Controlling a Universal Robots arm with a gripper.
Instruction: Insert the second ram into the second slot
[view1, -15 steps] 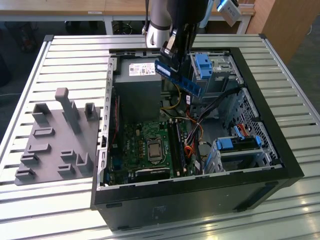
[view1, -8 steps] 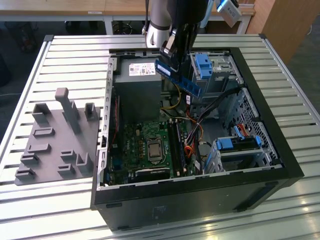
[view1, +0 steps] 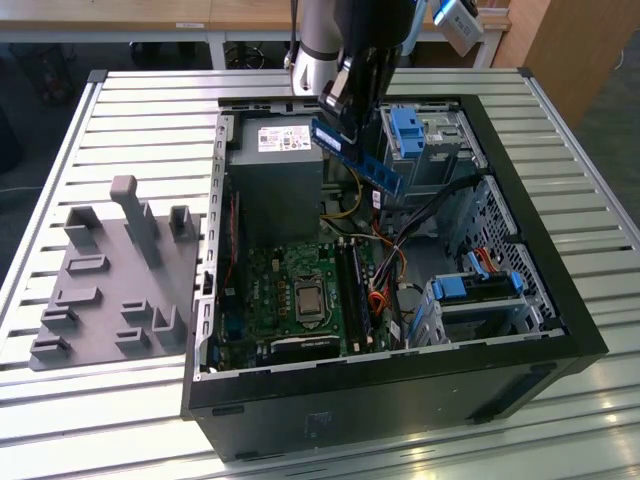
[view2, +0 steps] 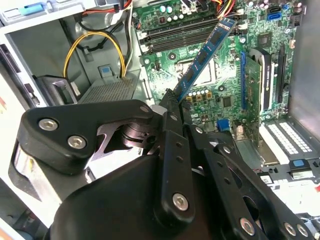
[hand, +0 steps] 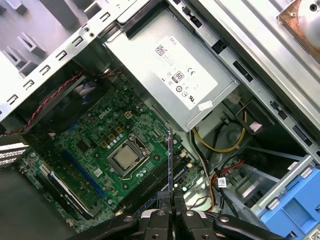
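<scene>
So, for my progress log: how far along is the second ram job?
Done: the ram is picked up. In hand: the tool is shut on the middle of it, holding it slanted in the air over the open case. Left: it is not yet in the board's slots.

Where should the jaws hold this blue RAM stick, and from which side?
Pinch the thin blue RAM circuit-board stick across its two flat faces near the middle of its length, coming from above the open black computer case, as the gripper has it now. Edge-on it is very thin, so only the faces offer grip.
</scene>
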